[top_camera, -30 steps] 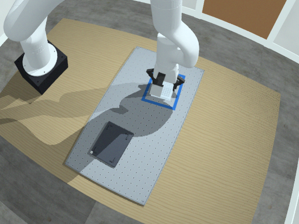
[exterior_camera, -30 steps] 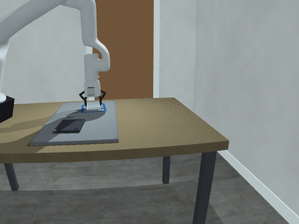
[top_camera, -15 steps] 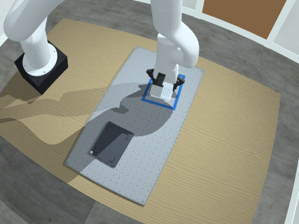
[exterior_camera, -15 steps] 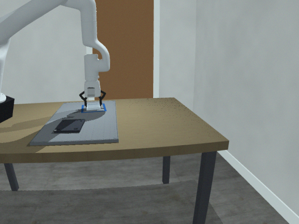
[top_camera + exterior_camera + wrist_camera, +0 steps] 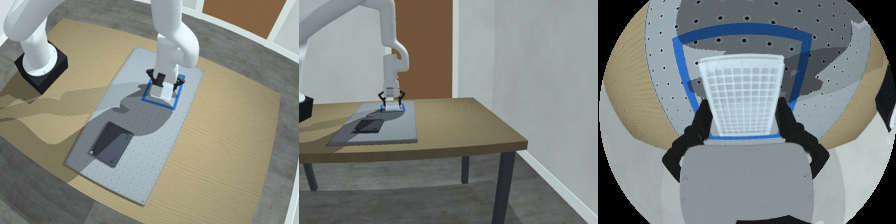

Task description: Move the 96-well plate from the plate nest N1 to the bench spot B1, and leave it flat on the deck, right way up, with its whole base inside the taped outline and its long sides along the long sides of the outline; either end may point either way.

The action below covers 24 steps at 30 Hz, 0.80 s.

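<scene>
The white 96-well plate [image 5: 164,92] is held level, wells up, just over the blue taped outline B1 [image 5: 158,103] at the far end of the grey perforated deck [image 5: 145,145]. In the wrist view the plate [image 5: 745,99] is over the outline [image 5: 741,30], its long sides along the outline's long sides. My gripper [image 5: 166,85] stands straight above it, closed on it, with a black finger at each long side of the plate [image 5: 745,119]. The exterior view shows the gripper [image 5: 391,103] low over the deck. The dark plate nest N1 [image 5: 111,143] is empty.
The arm's black base block [image 5: 41,68] stands on the wooden table at the back left. The nest also shows in the exterior view [image 5: 368,126], nearer the front of the deck. A wall runs along the table's right side.
</scene>
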Each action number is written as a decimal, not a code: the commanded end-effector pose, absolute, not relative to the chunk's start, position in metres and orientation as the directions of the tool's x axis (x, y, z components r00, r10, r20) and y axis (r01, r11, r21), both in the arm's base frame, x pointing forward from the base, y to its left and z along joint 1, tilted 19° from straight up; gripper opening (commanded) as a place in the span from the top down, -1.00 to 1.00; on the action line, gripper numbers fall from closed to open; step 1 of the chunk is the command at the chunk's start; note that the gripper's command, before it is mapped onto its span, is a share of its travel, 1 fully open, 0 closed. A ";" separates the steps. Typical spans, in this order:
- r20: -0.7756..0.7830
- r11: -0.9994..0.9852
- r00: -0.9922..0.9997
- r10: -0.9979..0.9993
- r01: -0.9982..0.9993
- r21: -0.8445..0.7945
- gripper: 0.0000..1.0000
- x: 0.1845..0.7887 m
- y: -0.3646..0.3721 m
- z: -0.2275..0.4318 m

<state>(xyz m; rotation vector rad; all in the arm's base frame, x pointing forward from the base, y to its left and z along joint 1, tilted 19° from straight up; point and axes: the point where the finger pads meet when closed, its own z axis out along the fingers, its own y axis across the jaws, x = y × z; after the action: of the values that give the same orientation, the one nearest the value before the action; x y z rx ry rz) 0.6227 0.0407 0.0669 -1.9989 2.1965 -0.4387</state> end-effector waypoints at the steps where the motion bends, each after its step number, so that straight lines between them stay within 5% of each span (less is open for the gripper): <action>1: 0.092 0.075 -0.108 -0.990 -0.949 -0.307 -1.00 0.623 0.041 0.068; 24: 0.092 0.075 -0.108 -0.990 -0.949 -0.307 -1.00 0.620 0.042 0.078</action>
<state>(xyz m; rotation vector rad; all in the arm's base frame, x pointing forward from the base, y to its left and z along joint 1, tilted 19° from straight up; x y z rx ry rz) 0.6210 0.0412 0.0710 -1.9987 2.1961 -0.4397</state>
